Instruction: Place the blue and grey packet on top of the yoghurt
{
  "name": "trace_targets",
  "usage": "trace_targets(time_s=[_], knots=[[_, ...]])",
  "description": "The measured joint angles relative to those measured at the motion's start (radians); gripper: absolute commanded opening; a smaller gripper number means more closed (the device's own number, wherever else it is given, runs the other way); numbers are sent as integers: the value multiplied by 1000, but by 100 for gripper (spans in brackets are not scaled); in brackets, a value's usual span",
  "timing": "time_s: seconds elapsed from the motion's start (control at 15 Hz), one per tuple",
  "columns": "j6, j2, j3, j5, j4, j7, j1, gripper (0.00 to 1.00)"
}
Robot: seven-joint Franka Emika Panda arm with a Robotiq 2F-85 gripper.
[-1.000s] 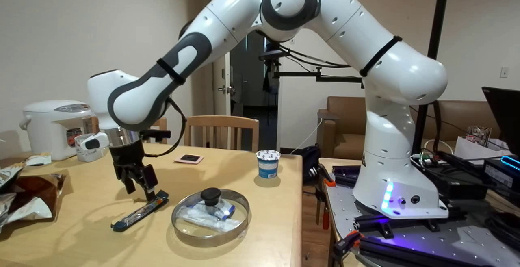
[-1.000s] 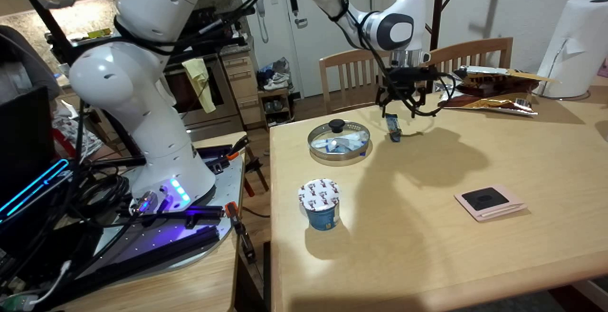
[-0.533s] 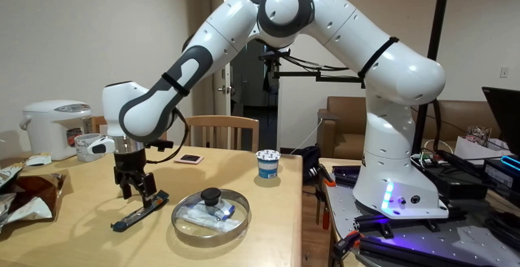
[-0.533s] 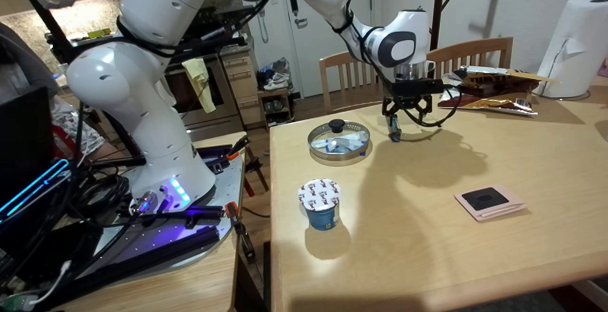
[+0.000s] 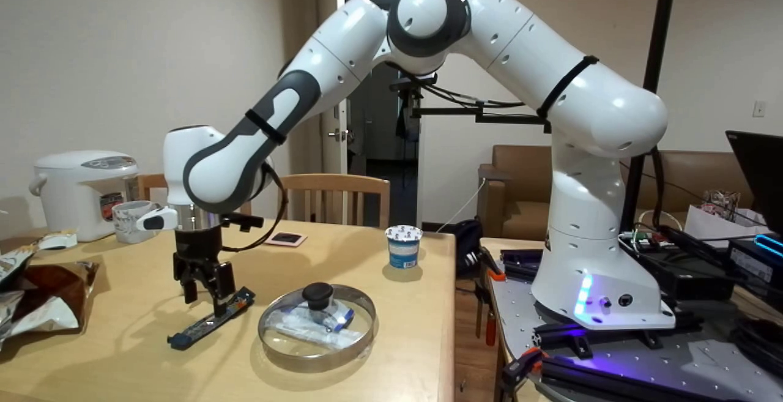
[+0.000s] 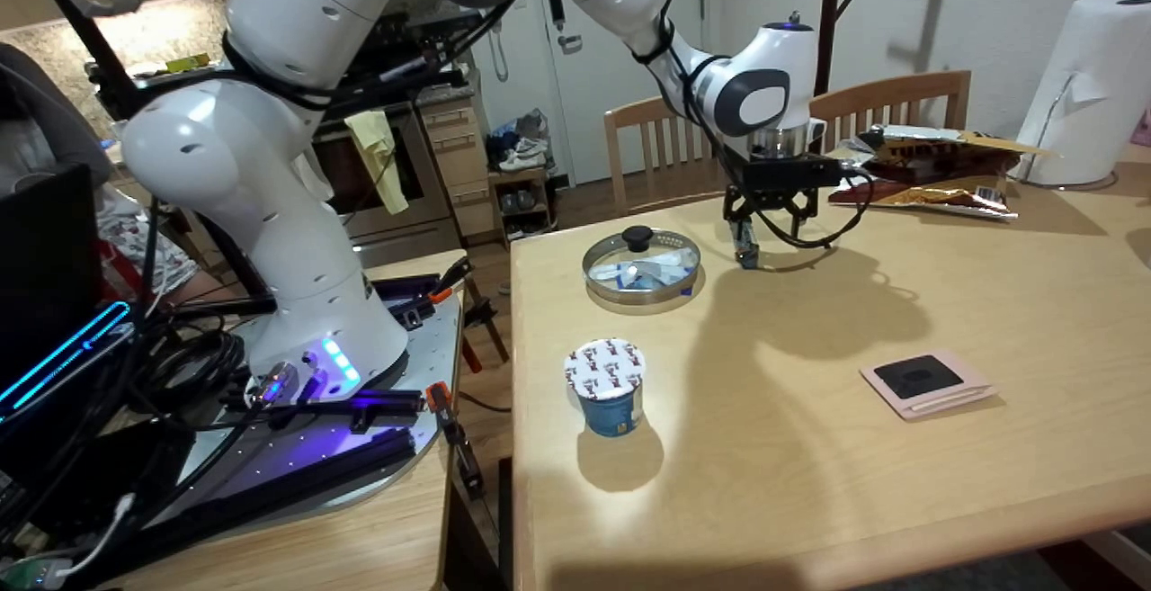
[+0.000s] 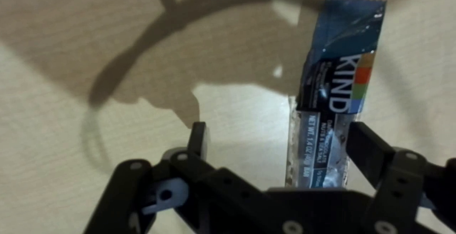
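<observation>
above the table (image 6: 809,465), the tool (image 7: 278,139) has sunk nearer the packet (image 7: 331,102).

- Dark blue and grey packet (image 7: 333,95): long, narrow, flat, in glossy film, with white "KIND" lettering and a strip of orange, red, green and blue blocks.
- It lies flat on the surface (image 6: 773,483); in an exterior view the packet (image 6: 746,256) is near the far edge, partly hidden.
- Small, round, white yoghurt cup (image 5: 404,249) with a blue label and a dark-patterned white top: closed, upright, near the surface's far right corner in an exterior view, well apart from the packet.
</observation>
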Motion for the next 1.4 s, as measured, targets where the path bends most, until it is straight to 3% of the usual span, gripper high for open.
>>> trace_targets(time_s=[0.53,0.6,0.67,1.4], knots=[[-142,-9,-6,17,0,4,9,100],[-147,-9,-9,17,-1,4,13,75],[-148,-8,-11,17,-1,4,16,74],[-143,-7,-11,17,2,2,16,2]])
